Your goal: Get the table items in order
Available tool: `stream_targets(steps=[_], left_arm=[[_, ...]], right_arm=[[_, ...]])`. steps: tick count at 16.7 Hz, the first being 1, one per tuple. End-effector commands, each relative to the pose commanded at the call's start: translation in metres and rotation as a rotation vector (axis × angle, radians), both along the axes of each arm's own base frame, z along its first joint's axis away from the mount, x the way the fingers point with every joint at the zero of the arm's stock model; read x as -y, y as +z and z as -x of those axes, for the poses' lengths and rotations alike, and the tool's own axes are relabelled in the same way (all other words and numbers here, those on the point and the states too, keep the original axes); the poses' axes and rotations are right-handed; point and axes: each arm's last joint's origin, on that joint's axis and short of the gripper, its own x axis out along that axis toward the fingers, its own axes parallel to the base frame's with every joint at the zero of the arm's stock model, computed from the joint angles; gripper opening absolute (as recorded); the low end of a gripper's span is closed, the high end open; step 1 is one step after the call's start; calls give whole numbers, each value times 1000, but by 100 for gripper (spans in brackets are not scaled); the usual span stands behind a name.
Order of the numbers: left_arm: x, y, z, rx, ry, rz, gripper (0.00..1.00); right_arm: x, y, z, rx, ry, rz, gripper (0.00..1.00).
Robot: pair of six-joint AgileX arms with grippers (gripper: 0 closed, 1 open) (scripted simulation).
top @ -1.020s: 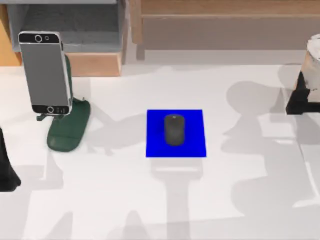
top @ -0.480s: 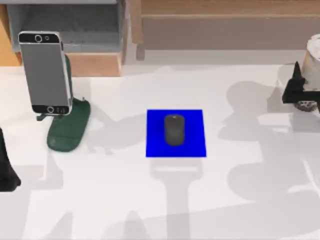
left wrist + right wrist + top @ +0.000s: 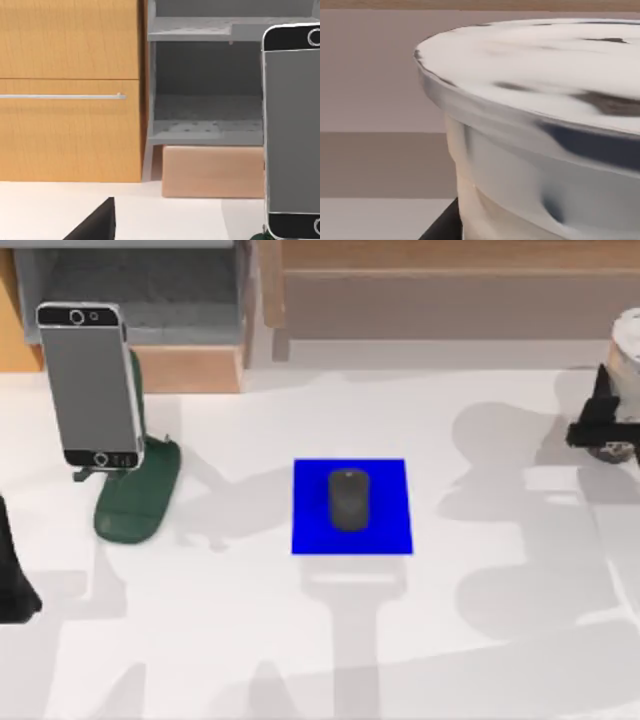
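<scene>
Currently: right gripper at table's right edge, fingers against cup; grip cannot be told.

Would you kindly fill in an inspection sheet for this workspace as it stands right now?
Surface: plain white table, shadowed in patches.
Job's things: slim grey-screen smartphone propped upright on the dark green phone stand; small dark grey oval mouse lying on the flat blue square mat; clear cup of beige milk tea at the table's right edge.
Clutter: nothing seen.
Grippers: right gripper at the cup; left gripper parked at the table's left edge.
Cables: nothing seen.
Surroundings: wooden cabinet, grey shelf and a tan block behind the table.
</scene>
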Motion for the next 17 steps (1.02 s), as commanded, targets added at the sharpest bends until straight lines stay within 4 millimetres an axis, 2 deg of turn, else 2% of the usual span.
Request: stream_targets(steps=[5, 17], left_arm=[[0, 0, 0, 0, 0, 0, 100], [0, 0, 0, 0, 0, 0, 100]], right_arm=[[0, 0, 0, 0, 0, 0, 2], [0, 5, 0, 1, 0, -1, 0]])
